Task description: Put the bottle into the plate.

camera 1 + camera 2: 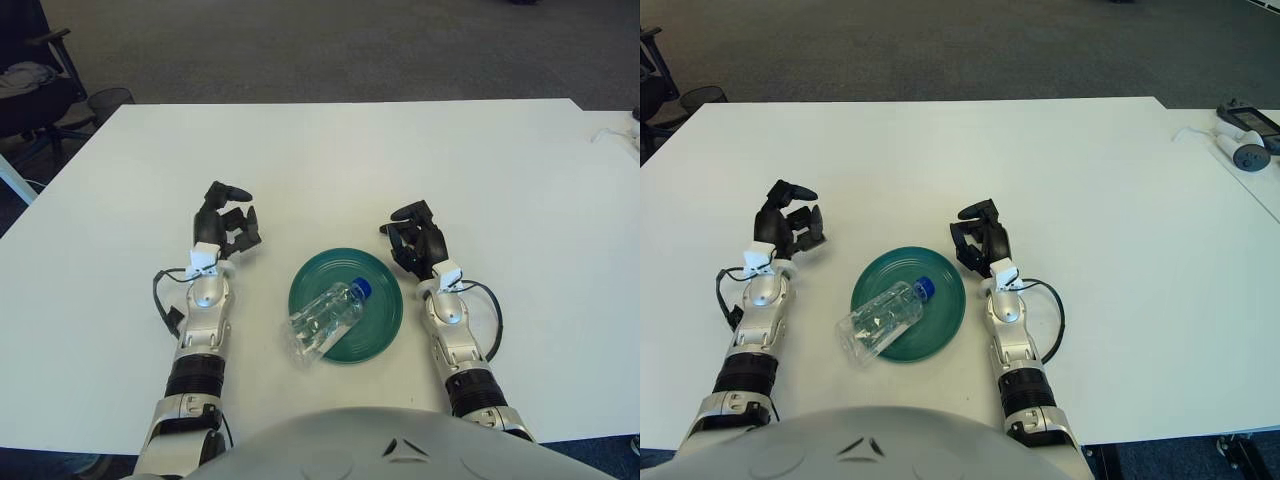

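— Why are both hands hanging back over the broad white table (330, 150)?

— The clear plastic blue-capped bottle (324, 317) is lying across the round green plate (380, 287), base overhanging. The left hand (227, 224) and right hand (415, 240) are flanking it, fingers loosely curled, holding nothing.

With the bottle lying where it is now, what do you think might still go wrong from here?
1. The bottle lies on its side with its base end jutting past the near-left rim of the plate; being round, it might roll or slide off onto the table.
2. The left hand shows empty to the left of the plate and the right hand just off its right rim. A careless move of either could nudge the plate and dislodge the bottle.
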Robot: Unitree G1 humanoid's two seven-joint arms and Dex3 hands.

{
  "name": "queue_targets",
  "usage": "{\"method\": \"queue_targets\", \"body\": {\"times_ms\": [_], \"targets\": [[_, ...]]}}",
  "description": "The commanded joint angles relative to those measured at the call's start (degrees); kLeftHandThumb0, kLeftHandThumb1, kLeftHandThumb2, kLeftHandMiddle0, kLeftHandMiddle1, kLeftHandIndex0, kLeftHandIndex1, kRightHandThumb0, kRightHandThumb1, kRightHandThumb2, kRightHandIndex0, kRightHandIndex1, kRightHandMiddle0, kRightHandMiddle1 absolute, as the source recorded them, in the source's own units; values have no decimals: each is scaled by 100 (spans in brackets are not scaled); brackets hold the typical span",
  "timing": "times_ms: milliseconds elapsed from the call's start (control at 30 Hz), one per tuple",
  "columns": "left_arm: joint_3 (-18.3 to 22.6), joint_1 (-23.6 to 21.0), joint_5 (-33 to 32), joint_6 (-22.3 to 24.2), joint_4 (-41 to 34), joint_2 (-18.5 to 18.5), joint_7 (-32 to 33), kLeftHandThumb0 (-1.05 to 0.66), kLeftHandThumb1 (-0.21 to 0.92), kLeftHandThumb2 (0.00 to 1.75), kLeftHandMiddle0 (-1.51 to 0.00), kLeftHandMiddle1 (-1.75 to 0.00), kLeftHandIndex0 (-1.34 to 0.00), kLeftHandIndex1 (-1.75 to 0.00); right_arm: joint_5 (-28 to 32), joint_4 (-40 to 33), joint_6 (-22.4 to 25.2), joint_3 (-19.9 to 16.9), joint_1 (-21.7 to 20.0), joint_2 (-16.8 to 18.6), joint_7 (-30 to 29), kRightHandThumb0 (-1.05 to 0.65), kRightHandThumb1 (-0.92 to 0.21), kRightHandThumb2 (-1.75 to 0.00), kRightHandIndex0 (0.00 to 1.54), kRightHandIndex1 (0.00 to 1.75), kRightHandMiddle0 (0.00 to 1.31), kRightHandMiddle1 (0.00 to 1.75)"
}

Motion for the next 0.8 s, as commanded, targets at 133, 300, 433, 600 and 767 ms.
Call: {"method": "queue_targets", "body": {"times_ms": [133,300,433,600,767], "targets": [[-142,-71,88,-425,629,187,-258,-51,22,143,-124,-175,-69,-175,18,422,610,-21,404,-26,18,-35,-92,-52,41,114,19,175],[-220,-241,134,-689,1108,225,-327,-52,20,146,-126,-175,-70,-175,3,448,599,-14,389,-19,3,-35,-92,-52,41,114,19,175],[-268,-352,140,-842,1460,235,-357,-53,17,149,-128,-175,-73,-175,-2,444,590,-13,397,-16,-5,-35,-92,-52,42,114,19,175],[-301,-432,145,-974,1738,221,-325,-54,16,151,-128,-175,-74,-175,-2,437,580,-14,405,-18,-5,-34,-92,-52,42,115,19,175],[-337,-488,97,-1055,1921,189,-375,-54,14,154,-129,-175,-76,-175,-17,435,549,-14,416,-29,-14,-34,-92,-52,42,115,19,175]]}}
